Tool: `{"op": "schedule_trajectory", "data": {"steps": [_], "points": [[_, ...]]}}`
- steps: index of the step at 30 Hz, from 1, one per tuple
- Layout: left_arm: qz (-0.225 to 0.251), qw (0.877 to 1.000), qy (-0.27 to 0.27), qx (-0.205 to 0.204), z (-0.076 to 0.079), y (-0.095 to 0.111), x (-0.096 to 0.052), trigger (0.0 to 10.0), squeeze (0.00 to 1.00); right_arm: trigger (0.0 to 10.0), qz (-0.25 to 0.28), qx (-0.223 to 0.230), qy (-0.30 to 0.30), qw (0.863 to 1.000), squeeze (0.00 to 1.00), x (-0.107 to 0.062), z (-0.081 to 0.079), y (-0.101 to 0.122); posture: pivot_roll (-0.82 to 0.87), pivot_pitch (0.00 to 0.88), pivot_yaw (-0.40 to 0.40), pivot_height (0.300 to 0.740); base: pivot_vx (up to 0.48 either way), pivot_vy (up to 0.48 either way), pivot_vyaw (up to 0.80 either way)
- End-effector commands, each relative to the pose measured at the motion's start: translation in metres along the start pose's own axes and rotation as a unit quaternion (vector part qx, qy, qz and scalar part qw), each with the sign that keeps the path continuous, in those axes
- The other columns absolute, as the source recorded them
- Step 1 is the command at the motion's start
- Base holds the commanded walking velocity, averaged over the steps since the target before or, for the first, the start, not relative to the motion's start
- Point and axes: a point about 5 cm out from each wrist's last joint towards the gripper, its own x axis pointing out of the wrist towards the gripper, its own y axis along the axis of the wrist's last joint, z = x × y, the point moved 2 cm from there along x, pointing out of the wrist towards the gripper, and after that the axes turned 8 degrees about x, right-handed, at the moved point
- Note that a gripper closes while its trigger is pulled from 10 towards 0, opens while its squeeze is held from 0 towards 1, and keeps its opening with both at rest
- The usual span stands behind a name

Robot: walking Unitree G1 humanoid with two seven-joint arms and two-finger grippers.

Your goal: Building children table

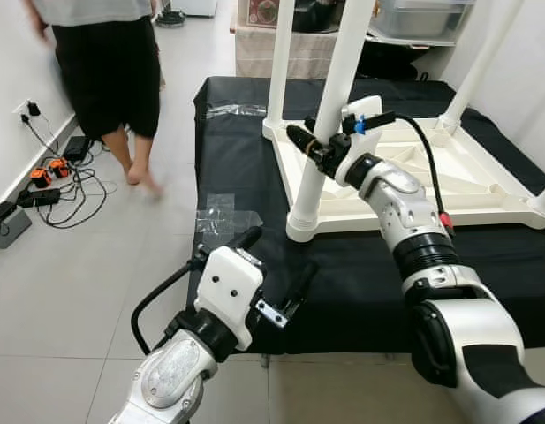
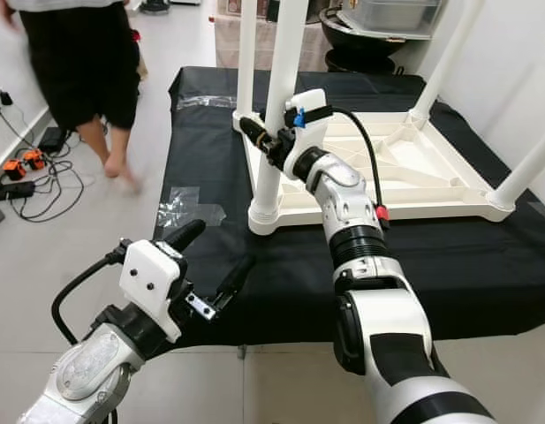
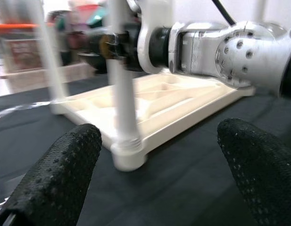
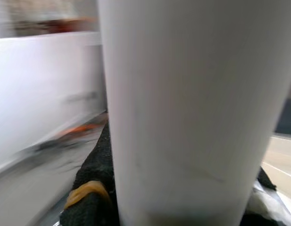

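Note:
A white children's table (image 1: 431, 177) lies upside down on a black-covered work surface (image 1: 360, 274), its legs pointing up. My right gripper (image 1: 318, 150) is shut on the near-left table leg (image 1: 329, 106) about halfway up; the right wrist view has that leg (image 4: 192, 108) close up, with a black finger (image 4: 91, 188) beside it. My left gripper (image 1: 274, 261) hovers open over the front edge of the surface, a little in front of that leg's base (image 3: 128, 157), holding nothing. Its two black fingertips (image 3: 55, 179) stand wide apart.
A person (image 1: 104, 71) walks on the tiled floor at the back left. Cables and a power strip (image 1: 42, 181) lie by the left wall. Clear plastic wrap (image 1: 223, 216) lies on the black cover's left side. Boxes and a shelf (image 1: 422, 18) stand behind.

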Motion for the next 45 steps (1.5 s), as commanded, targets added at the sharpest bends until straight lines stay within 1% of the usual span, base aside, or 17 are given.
{"op": "schedule_trajectory", "data": {"steps": [1,6,13,14,15,18,22,23,25,26,31,34,36,37,38,40,45], "points": [[-0.01,1.0,0.01,0.002,-0.003,-0.006,-0.001,10.0,0.0,0.0,-0.004,-0.02,-0.256,0.966,0.0,-0.023,0.066,-0.007,0.09,0.074,-0.099,0.74,0.0,0.0,0.0],[-0.007,1.0,0.009,0.003,-0.003,-0.005,0.0,10.0,0.0,0.0,0.011,0.001,-0.32,0.947,0.0,-0.031,0.068,-0.001,0.09,0.069,-0.101,0.74,0.0,0.0,0.0],[-0.007,1.0,0.01,0.003,-0.003,-0.005,0.0,10.0,0.0,0.0,0.006,-0.003,-0.316,0.949,0.0,-0.032,0.06,-0.003,0.09,0.071,-0.104,0.74,0.0,0.0,0.0],[-0.008,1.0,0.01,0.002,-0.003,-0.005,0.0,10.0,0.0,10.0,0.002,-0.006,-0.295,0.956,0.0,-0.03,0.051,-0.005,0.08,0.073,-0.104,0.74,0.0,0.0,0.0],[-0.008,1.0,0.01,0.002,-0.003,-0.006,0.0,10.0,0.0,10.0,0.005,-0.008,-0.276,0.961,1.0,-0.029,0.04,-0.006,0.08,0.075,-0.104,0.74,0.0,0.0,0.0],[-0.007,1.0,0.009,0.001,-0.002,-0.005,0.0,10.0,0.0,10.0,0.021,-0.008,-0.232,0.972,1.0,-0.027,0.023,-0.004,0.08,0.074,-0.106,0.74,0.0,0.0,0.0],[-0.005,1.0,0.007,-0.001,-0.001,-0.004,0.001,10.0,0.0,10.0,0.025,-0.013,-0.217,0.976,1.0,-0.025,0.02,-0.002,0.08,0.076,-0.105,0.74,0.0,0.0,0.0],[-0.005,1.0,0.005,-0.002,-0.001,-0.004,0.001,10.0,0.0,10.0,0.022,-0.016,-0.186,0.982,0.61,-0.022,0.017,-0.002,0.08,0.078,-0.105,0.74,0.0,0.0,0.0],[-0.005,1.0,0.005,-0.002,-0.001,-0.004,0.001,10.0,0.0,10.0,0.022,-0.016,-0.186,0.982,0.61,-0.022,0.017,-0.002,0.08,0.078,-0.105,0.74,0.0,0.0,0.0],[-0.005,1.0,0.004,-0.003,0.0,-0.004,0.001,10.0,0.0,10.0,0.007,-0.01,-0.146,0.989,0.0,-0.018,0.016,-0.005,0.08,0.082,-0.103,0.74,0.0,0.0,0.0],[-0.006,1.0,0.002,-0.003,0.0,-0.005,0.001,10.0,0.0,10.0,-0.046,0.039,-0.019,0.998,0.0,-0.01,0.011,-0.012,0.08,0.079,-0.105,0.74,0.0,0.0,0.0],[-0.006,1.0,0.002,-0.002,0.0,-0.005,0.001,10.0,0.0,10.0,-0.084,0.036,0.14,0.986,0.0,-0.018,0.006,-0.018,0.08,0.078,-0.106,0.74,0.0,0.0,0.0],[-0.006,1.0,0.002,-0.002,0.0,-0.005,0.001,10.0,0.0,10.0,-0.084,0.036,0.14,0.986,0.0,-0.018,0.006,-0.018,0.08,0.078,-0.106,0.74,0.0,0.0,0.0],[-0.006,1.0,0.003,-0.002,0.0,-0.005,0.001,10.0,0.0,10.0,-0.093,0.028,0.203,0.974,0.0,-0.024,0.006,-0.02,0.08,0.076,-0.106,0.74,0.0,0.0,0.0],[-0.006,1.0,0.003,-0.002,0.0,-0.005,0.001,10.0,0.0,10.0,-0.093,0.028,0.203,0.974,0.0,-0.024,0.006,-0.02,0.08,0.076,-0.106,0.74,0.0,0.0,0.0],[-0.006,1.0,0.003,0.0,-0.001,-0.005,0.0,10.0,0.0,10.0,-0.108,0.038,0.305,0.945,0.0,-0.038,0.003,-0.023,0.09,0.076,-0.106,0.74,0.0,0.0,0.0],[-0.006,1.0,0.003,0.0,-0.001,-0.005,0.0,10.0,0.0,10.0,-0.115,0.058,0.358,0.925,0.0,-0.045,-0.001,-0.021,0.09,0.08,-0.104,0.74,0.0,0.0,0.0]]}}
